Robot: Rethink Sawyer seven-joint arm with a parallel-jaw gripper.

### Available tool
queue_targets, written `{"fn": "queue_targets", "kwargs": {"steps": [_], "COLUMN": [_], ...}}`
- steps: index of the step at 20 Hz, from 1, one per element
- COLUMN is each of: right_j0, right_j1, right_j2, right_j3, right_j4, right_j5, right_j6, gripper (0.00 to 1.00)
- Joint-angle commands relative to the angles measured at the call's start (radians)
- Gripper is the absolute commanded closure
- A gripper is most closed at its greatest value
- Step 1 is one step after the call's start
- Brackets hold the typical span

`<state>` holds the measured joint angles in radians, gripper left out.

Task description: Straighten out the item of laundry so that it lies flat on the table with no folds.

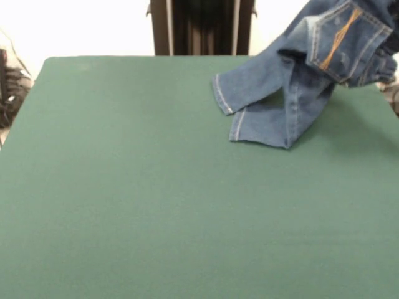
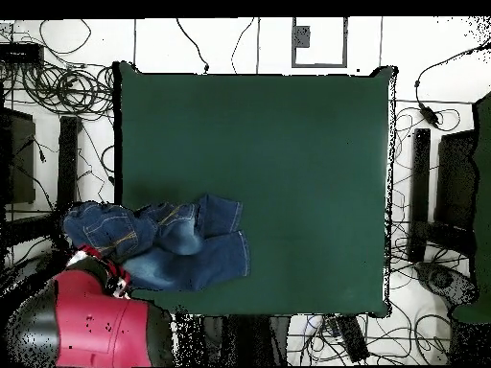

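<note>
The blue denim jeans (image 1: 293,93) hang at the far right of the front view. Their waist end, with an orange-stitched back pocket (image 1: 343,40), is raised off the green table (image 1: 156,187) and runs out of the top right corner. The two leg ends trail on the cloth, side by side with a gap between them. In the overhead view the jeans (image 2: 182,249) lie bunched at the table's (image 2: 307,172) lower left, with the waist end past its left edge beside the red arm (image 2: 86,326). The gripper holds the raised waist, but the denim and the arm hide its fingers.
The robot's dark pedestal (image 1: 199,28) stands behind the table's far edge. Cables and black equipment (image 2: 58,86) lie on the floor around the table. Stands and more gear (image 2: 427,201) sit beyond the right edge in the overhead view.
</note>
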<state>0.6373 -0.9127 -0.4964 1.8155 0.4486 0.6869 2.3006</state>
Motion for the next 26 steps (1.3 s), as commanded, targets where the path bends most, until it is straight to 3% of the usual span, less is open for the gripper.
{"fn": "queue_targets", "kwargs": {"steps": [1, 16, 26], "right_j0": [0.008, -0.022, 0.016], "right_j1": [-0.045, -0.109, -0.101], "right_j2": [0.116, 0.233, 0.255], "right_j3": [-0.029, 0.03, -0.004], "right_j4": [0.119, 0.316, 0.369], "right_j5": [0.104, 0.094, 0.087], "right_j6": [0.329, 0.312, 0.388], "gripper": [1.0, 1.0, 1.0]}}
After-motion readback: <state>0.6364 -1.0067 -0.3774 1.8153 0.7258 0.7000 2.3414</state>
